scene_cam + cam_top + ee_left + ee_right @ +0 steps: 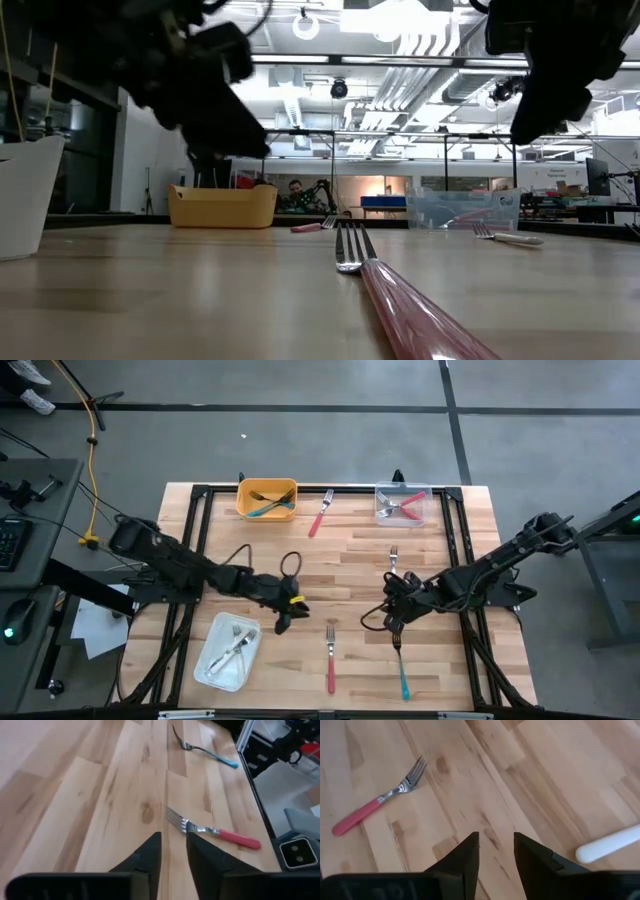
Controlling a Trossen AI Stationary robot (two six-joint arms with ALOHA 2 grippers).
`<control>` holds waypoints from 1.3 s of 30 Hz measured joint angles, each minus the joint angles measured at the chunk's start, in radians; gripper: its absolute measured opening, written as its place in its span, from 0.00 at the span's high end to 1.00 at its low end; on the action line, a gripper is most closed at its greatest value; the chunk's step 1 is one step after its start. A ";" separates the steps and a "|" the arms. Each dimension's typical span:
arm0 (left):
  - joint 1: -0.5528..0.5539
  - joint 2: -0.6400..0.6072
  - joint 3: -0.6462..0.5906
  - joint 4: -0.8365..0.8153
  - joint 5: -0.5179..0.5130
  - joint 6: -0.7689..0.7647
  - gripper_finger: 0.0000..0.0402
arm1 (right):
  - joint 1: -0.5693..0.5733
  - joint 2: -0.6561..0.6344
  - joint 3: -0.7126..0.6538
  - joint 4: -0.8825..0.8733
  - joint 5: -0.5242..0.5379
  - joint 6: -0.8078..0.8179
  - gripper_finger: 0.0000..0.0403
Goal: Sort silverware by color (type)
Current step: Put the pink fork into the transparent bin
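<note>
- Two grippers above the desk (250, 550), jaws slightly apart, empty.
- Left gripper (282, 622) left of red fork (331, 657).
- Right gripper (392, 622) right of it, over teal fork (401, 668).

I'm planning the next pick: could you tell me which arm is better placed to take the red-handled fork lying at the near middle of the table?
Probably left. The left gripper hovers closest to the red-handled fork, fingers slightly apart, and its wrist view faces it. The right gripper sits nearer the teal fork.
</note>
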 joint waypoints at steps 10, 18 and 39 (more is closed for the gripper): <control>0.074 0.289 0.188 0.023 0.179 0.003 0.64 | 0.000 0.000 0.000 0.004 0.029 -0.040 0.71; 0.098 0.405 0.265 0.033 0.291 -0.004 0.60 | 0.000 0.001 0.000 0.006 0.046 -0.061 0.71; 0.094 0.499 0.359 -0.040 0.367 0.069 0.86 | 0.000 0.001 0.000 0.016 0.049 -0.061 0.72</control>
